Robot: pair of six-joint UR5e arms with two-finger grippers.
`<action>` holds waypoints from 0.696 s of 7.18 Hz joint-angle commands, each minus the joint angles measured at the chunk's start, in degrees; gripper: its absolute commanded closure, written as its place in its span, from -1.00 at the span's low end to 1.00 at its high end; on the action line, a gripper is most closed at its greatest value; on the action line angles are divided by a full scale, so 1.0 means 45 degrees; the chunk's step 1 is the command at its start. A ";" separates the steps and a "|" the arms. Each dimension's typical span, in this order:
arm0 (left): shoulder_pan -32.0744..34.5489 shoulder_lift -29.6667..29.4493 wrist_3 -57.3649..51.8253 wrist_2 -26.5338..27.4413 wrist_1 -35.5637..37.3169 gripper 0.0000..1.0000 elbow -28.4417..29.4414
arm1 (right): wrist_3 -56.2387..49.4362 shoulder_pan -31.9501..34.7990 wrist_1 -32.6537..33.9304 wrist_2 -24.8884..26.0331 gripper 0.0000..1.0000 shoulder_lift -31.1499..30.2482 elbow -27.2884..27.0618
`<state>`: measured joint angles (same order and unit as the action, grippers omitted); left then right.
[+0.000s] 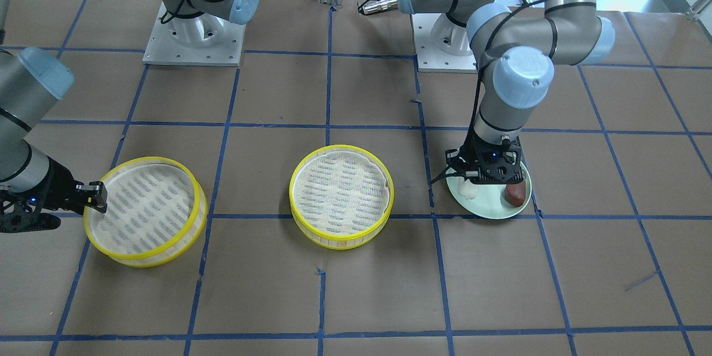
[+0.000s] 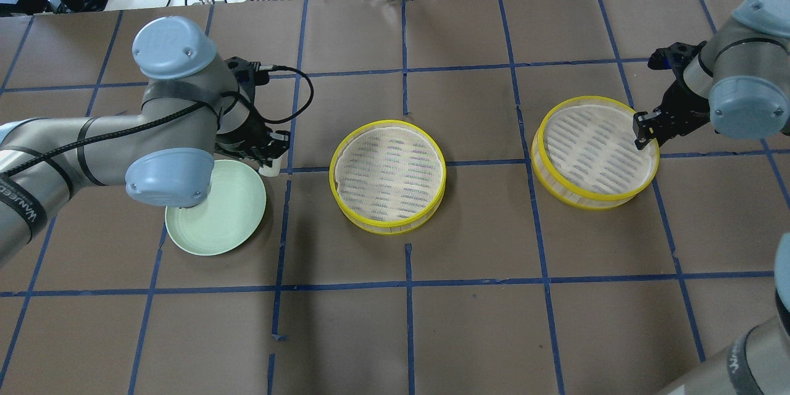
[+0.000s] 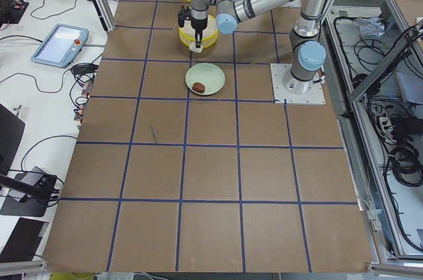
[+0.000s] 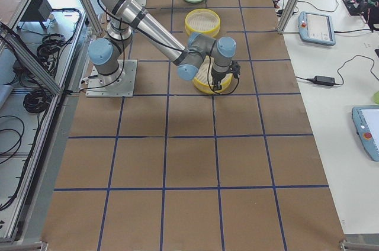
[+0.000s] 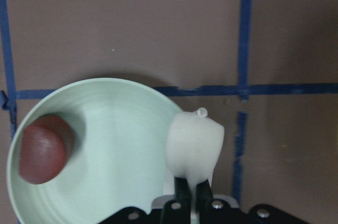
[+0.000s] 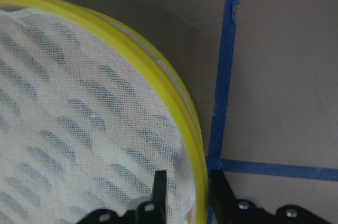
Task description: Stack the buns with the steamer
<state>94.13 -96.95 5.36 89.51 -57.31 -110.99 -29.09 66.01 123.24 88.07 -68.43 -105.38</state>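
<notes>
My left gripper (image 5: 191,184) is shut on the white oblong bun (image 5: 195,145) and holds it over the right edge of the pale green plate (image 5: 116,145). The dark reddish-brown bun (image 5: 45,150) lies on the plate's left side. In the front view the gripper (image 1: 473,183) hangs over the plate (image 1: 484,208) with both buns (image 1: 468,191) (image 1: 515,193) in sight. My right gripper (image 6: 187,182) straddles the yellow rim of a steamer tray (image 6: 79,129), closing on it; that tray (image 1: 146,211) looks slightly tilted. A second steamer tray (image 1: 341,200) sits at the table's middle.
The brown table has blue tape grid lines (image 1: 328,122). Both arm bases (image 1: 194,39) (image 1: 445,44) stand at the robot's side. The two trays (image 2: 387,176) (image 2: 594,149) lie about one grid square apart, with the plate (image 2: 216,216) to the middle tray's left in the overhead view.
</notes>
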 commanded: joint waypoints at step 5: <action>0.3222 -0.2654 0.4980 -0.1085 0.3164 -0.98 0.1109 | -0.0020 0.0000 -0.1611 0.0059 0.86 -0.0708 0.0951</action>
<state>108.36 -108.10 27.49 83.28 -44.29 -105.97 -29.21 66.00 120.75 88.56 -69.93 -103.37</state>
